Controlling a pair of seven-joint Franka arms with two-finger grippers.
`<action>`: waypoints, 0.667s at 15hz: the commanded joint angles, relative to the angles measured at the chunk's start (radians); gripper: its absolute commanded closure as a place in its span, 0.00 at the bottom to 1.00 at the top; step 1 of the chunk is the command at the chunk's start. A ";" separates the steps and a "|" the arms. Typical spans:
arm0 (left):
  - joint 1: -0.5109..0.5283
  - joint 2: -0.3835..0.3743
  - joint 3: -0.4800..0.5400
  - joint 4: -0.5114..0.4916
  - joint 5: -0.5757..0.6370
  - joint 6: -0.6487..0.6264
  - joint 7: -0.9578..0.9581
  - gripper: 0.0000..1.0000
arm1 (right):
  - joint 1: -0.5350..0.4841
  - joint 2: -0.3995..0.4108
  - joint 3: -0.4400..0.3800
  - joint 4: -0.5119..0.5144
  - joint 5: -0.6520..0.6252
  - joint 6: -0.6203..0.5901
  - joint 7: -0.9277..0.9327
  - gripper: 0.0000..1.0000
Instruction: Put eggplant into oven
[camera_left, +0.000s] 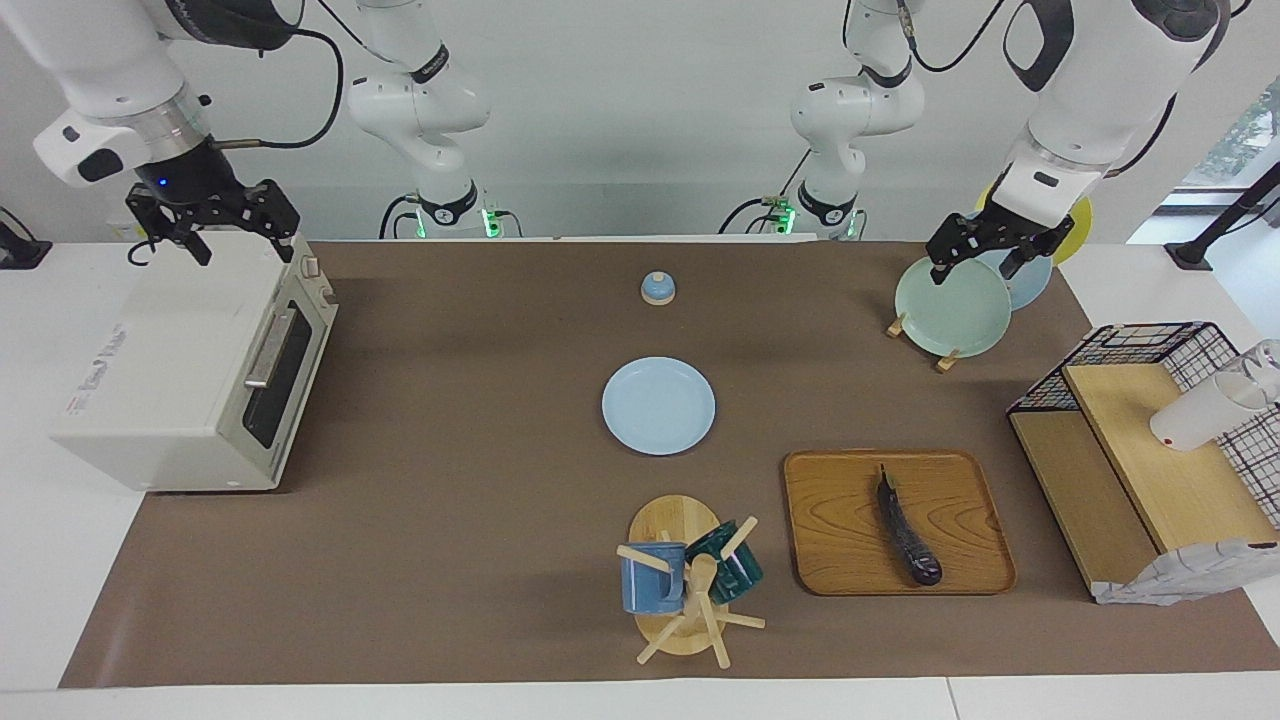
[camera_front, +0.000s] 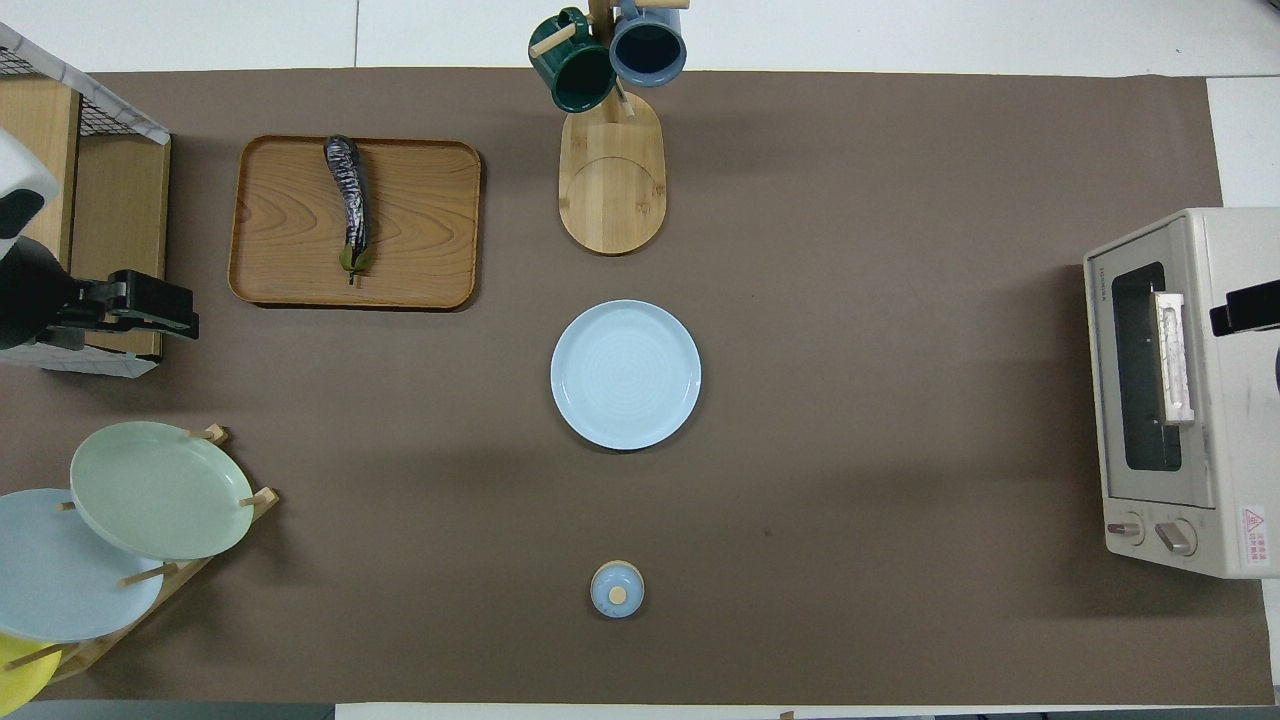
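Observation:
The dark purple eggplant (camera_left: 905, 530) (camera_front: 348, 200) lies lengthwise on a wooden tray (camera_left: 840, 540) (camera_front: 420, 230) toward the left arm's end of the table, with nothing touching it. The white oven (camera_left: 180, 370) (camera_front: 1180, 400) stands at the right arm's end, its glass door shut. My left gripper (camera_left: 985, 262) (camera_front: 150, 305) hangs open and empty in the air by the plate rack, well away from the tray. Open and empty too, my right gripper (camera_left: 240, 240) (camera_front: 1245, 308) is raised over the oven's top.
A light blue plate (camera_left: 658, 405) (camera_front: 625, 375) lies mid-table. A mug tree (camera_left: 690, 580) with two mugs stands beside the tray. A small blue lidded pot (camera_left: 657, 288) sits nearer the robots. A plate rack (camera_left: 950, 305) and a wire-and-wood rack (camera_left: 1150, 470) stand at the left arm's end.

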 joint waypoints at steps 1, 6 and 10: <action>0.009 -0.007 -0.002 -0.013 -0.011 0.017 0.011 0.00 | 0.002 -0.009 -0.003 -0.010 0.016 -0.010 0.014 0.00; 0.001 -0.008 -0.002 -0.015 -0.009 0.017 0.008 0.00 | 0.000 -0.009 -0.003 -0.010 0.016 -0.010 0.015 0.00; -0.005 -0.014 -0.003 -0.022 -0.009 0.018 0.011 0.00 | 0.000 -0.009 -0.003 -0.010 0.016 -0.010 0.014 0.00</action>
